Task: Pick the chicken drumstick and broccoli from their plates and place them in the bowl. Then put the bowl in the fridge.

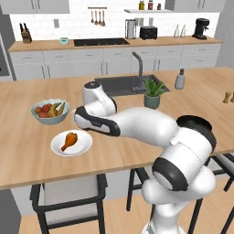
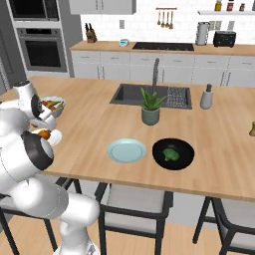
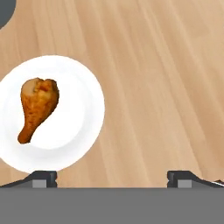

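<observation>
The tool (image 3: 112, 177) hangs spread wide and empty, just beside the white plate (image 3: 83, 127) holding the chicken drumstick (image 3: 37, 107).

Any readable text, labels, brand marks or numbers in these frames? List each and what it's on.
None readable.
Jars on the wall shelf: labels, if any, too small to make out.
Toaster, coffee machine and wall oven: no legible brand or digits.
White plate, chicken drumstick, black bowl, blue-green plate, counter: plain, no markings.
</observation>
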